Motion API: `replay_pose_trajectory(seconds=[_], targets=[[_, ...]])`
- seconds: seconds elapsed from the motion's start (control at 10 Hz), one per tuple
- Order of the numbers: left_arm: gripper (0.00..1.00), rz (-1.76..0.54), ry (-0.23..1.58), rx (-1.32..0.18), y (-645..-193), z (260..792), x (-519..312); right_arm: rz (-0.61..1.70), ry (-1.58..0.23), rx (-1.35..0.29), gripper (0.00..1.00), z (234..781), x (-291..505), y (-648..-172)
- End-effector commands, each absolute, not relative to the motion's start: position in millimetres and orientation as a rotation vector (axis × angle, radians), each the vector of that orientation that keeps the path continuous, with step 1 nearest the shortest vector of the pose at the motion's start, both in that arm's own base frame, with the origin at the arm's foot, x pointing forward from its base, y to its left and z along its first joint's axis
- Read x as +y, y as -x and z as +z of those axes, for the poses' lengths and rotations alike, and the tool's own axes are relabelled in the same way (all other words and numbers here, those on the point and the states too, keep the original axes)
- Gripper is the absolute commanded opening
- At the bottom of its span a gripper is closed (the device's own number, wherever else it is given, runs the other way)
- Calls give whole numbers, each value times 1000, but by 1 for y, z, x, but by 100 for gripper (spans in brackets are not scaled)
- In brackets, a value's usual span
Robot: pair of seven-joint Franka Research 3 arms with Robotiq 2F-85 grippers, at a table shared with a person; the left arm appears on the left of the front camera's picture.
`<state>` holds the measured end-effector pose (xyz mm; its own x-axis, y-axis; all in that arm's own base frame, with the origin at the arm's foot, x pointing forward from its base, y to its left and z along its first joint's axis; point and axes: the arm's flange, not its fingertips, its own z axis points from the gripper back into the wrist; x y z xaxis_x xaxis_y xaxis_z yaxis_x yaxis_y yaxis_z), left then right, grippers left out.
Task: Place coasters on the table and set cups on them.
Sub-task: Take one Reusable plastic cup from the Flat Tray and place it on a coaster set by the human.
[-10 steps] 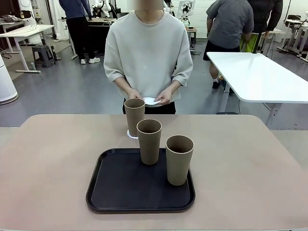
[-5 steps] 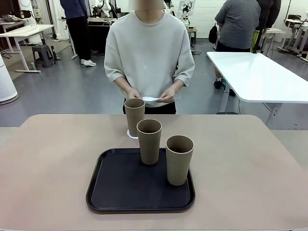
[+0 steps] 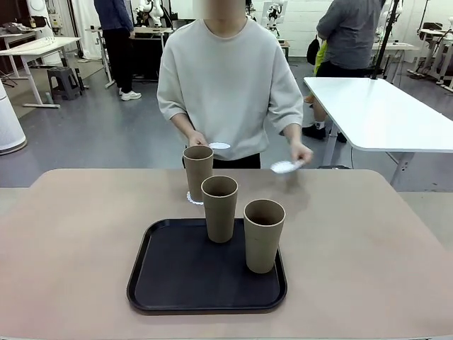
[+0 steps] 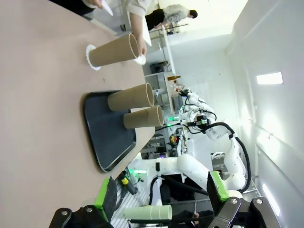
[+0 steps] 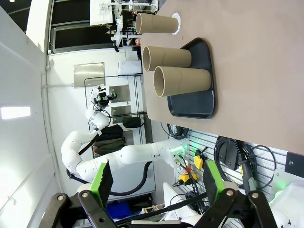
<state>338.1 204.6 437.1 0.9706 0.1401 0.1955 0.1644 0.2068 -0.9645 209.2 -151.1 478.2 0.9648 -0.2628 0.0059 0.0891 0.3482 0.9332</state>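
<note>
One tan cup (image 3: pixel 197 172) stands on a white lacy coaster (image 3: pixel 191 197) on the beige table (image 3: pixel 85 234), just beyond the black tray (image 3: pixel 205 280). Two more cups (image 3: pixel 219 208) (image 3: pixel 263 235) stand upright on the tray. The person at the far side holds a coaster (image 3: pixel 219 146) in one hand and another coaster (image 3: pixel 284 167) in the other hand, out over the table's far right. My left gripper (image 4: pixel 161 194) is open and empty, well back from the cups (image 4: pixel 131 97). My right gripper (image 5: pixel 157 183) is open too, far from the tray (image 5: pixel 199 104).
A white table (image 3: pixel 375 113) stands behind on the right, with people walking beyond it. Bare tabletop lies on both sides of the tray and to the right of the cup on the coaster.
The person's hands have parted: one hand has swung a coaster out to the picture's right over the table, the other keeps a coaster near the chest. Cups and tray stand unmoved.
</note>
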Motion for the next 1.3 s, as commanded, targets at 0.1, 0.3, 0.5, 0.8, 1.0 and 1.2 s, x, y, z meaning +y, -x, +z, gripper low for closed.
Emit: replay_pose_trajectory(seconds=[0.1, 0.3, 0.5, 0.8, 1.0, 1.2], targets=[[100, -9, 1356, -274, -337, 437, 204, -218, -1213, -175, 100, 478, -151, -210], [100, -9, 1356, -274, -337, 437, 204, -218, -1213, -175, 100, 478, -151, -210], [100, -9, 1356, -274, -337, 437, 204, -218, -1213, -175, 100, 478, -151, -210], [100, -9, 1356, -274, -337, 437, 204, -229, -1195, -165, 100, 478, -151, -209], [100, -9, 1356, -274, -337, 437, 204, -281, -928, -123, 100, 515, -137, -244], [100, -9, 1356, -274, -337, 437, 204, -270, -738, -64, 100, 558, -123, -270]])
